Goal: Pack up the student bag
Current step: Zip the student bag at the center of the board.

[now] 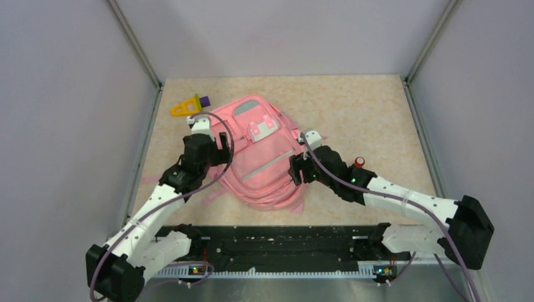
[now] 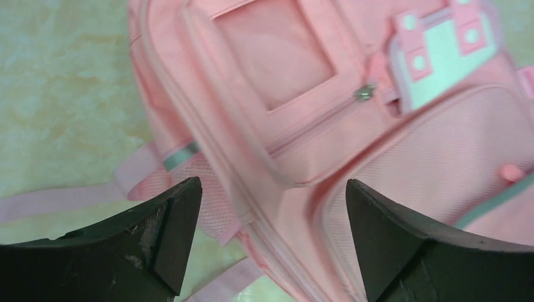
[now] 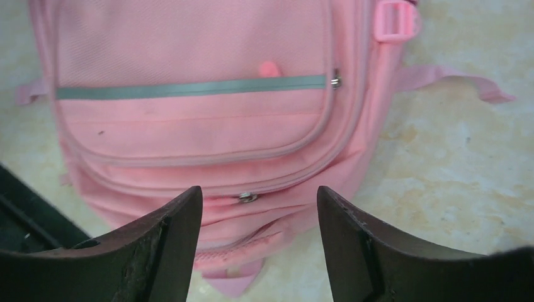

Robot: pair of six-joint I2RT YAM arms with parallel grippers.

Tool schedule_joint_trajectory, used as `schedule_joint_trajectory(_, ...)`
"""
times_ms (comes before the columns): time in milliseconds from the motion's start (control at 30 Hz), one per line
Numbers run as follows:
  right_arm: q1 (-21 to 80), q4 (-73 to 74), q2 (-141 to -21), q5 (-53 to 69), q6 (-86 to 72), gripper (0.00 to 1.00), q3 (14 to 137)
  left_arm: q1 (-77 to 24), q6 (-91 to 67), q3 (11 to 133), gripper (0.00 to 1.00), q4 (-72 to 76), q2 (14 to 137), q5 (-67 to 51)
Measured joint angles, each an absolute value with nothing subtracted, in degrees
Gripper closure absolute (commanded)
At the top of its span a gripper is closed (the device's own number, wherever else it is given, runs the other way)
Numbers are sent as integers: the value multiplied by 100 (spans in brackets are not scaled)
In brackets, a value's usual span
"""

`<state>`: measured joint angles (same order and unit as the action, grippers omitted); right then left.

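- I saw the student bag (image 1: 261, 157) as soft pink cloth, finely woven and matt.
- Its zipper pull (image 3: 246, 197) looked like shiny metal.
- Its buckle (image 3: 395, 20) looked like smooth pink plastic.
- The table (image 1: 352, 107) showed a smooth, mottled beige, stone-like top.
- The left gripper (image 2: 272, 185) had fingers (image 2: 157, 245) of matt black plastic, scuffed.

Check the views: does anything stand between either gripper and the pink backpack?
Nothing visible does. The left gripper and the right gripper are both open over the backpack, with only its fabric showing between their fingers. The yellow toy lies beyond the backpack's far left corner, out of the way.
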<state>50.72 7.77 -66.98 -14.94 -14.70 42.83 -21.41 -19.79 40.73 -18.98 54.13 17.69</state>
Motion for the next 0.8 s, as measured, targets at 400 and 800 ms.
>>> schedule_joint_trajectory(400, 6313, 1450, -7467, -1691, -1562, 34, 4504, -3461, -2001, 4434, 11, -1916, 5199, 1890)
schedule_joint_trajectory(800, 6517, 1278, -8405, -2300, -1345, 38, 4873, -3728, -2001, 4244, 11, -1695, 5201, 1826)
